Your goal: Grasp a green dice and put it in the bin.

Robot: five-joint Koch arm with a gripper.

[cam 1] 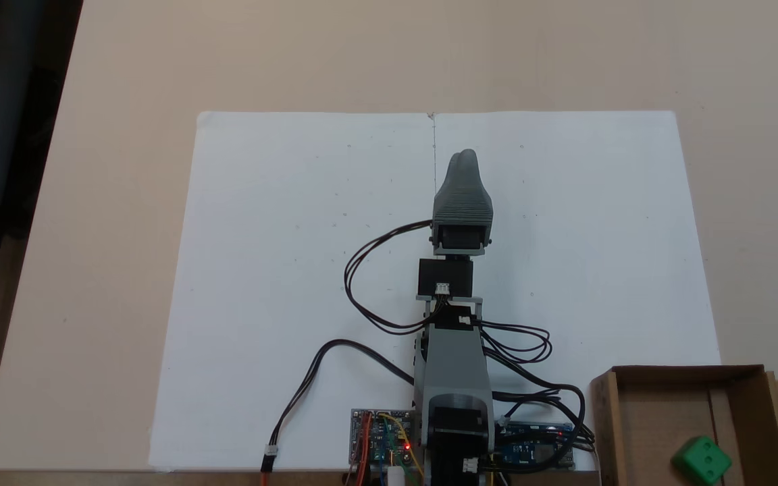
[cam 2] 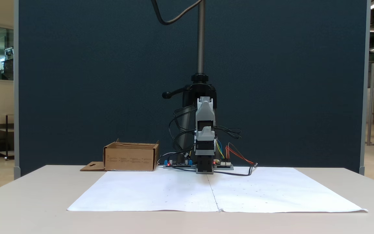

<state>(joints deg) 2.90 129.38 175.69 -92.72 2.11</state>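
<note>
I see the green dice (cam 1: 702,460) lying inside the bin (cam 1: 604,418), well apart from my gripper (cam 1: 464,158), whose jaws I cannot tell apart above the white paper (cam 1: 281,270).

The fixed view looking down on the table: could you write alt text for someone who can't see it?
A green dice lies inside a brown cardboard bin at the lower right. A small grey robot arm reaches up the middle over white paper, its pincer empty-looking above the sheet.

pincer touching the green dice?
Apart. A fixed view shows the pincer over the white paper, while the green dice lies inside the bin.
</note>
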